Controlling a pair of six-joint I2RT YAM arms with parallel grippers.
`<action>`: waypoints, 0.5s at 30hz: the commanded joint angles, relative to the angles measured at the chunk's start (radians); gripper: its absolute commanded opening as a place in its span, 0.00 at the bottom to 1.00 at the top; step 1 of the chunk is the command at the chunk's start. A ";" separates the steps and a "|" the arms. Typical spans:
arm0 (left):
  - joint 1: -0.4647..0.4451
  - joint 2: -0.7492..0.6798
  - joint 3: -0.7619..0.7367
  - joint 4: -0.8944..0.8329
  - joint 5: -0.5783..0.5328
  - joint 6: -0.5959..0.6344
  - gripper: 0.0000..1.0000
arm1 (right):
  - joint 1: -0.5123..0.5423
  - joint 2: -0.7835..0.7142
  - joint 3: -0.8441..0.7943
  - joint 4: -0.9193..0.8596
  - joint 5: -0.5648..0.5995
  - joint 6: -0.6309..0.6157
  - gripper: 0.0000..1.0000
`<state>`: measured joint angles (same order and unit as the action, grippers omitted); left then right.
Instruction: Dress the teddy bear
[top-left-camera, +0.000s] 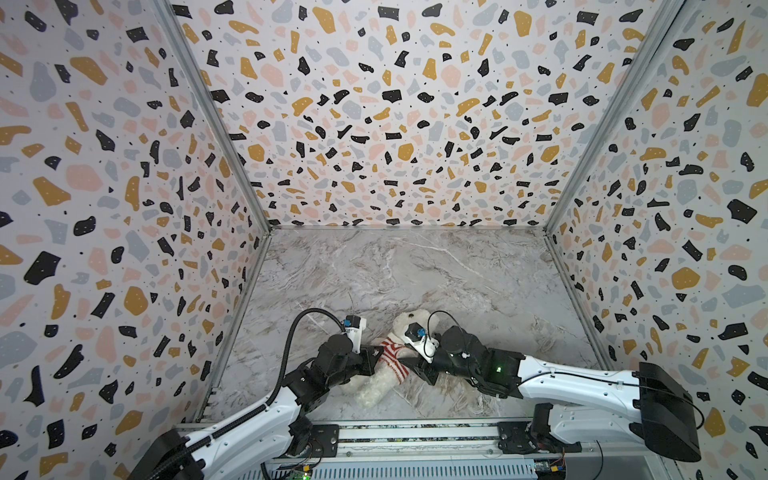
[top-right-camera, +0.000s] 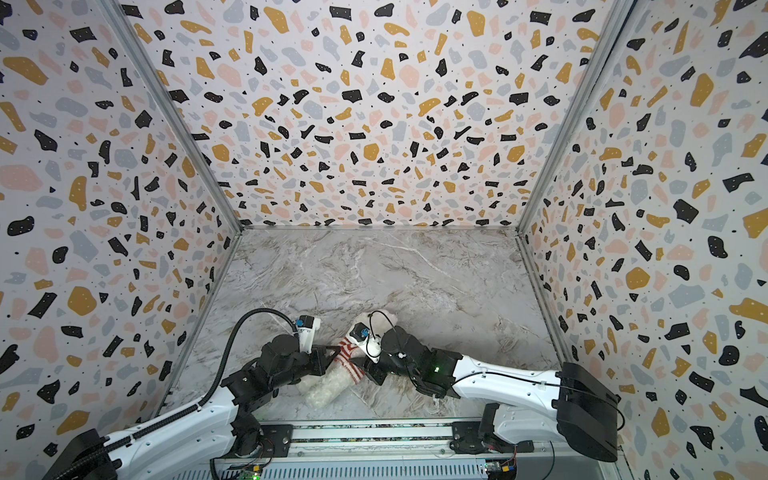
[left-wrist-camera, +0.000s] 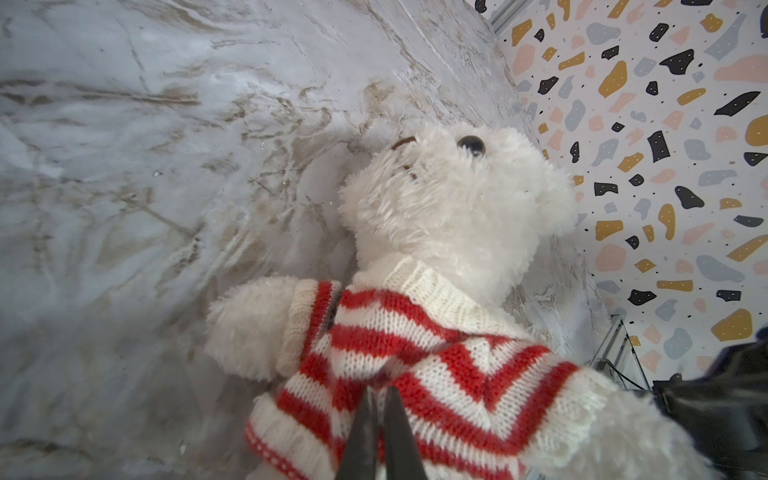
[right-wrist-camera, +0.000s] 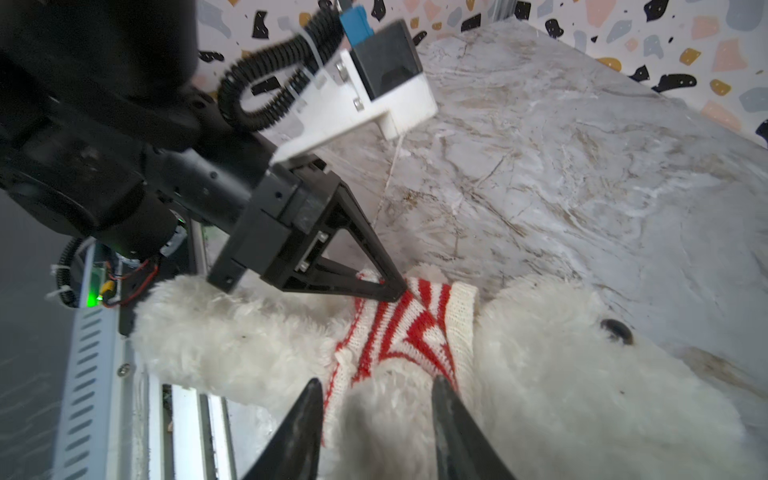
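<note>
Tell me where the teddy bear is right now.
In both top views the teddy bear lies on the marble table near its front edge, about mid-width, between the left gripper and the right gripper.

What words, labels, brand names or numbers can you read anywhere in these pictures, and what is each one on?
No text can be read in any view.
Left wrist camera mount: faint dark marks in both top views, possibly print, too small to read.
Teddy bear: no tag or lettering in view.
Striped sweater: red and white stripes only, no label showing.
</note>
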<state>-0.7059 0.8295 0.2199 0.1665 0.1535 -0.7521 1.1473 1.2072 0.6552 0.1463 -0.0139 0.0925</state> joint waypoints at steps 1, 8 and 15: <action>-0.006 -0.003 -0.015 0.036 0.005 -0.006 0.00 | 0.007 0.007 0.038 -0.070 0.071 -0.018 0.40; -0.006 0.008 -0.017 0.042 0.005 -0.004 0.00 | 0.008 0.011 0.031 -0.079 0.121 -0.007 0.14; -0.006 -0.008 -0.022 0.021 -0.010 -0.001 0.00 | -0.008 -0.046 0.006 -0.036 0.145 0.022 0.00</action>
<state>-0.7090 0.8341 0.2153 0.1856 0.1528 -0.7559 1.1519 1.2114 0.6571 0.0948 0.1009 0.0925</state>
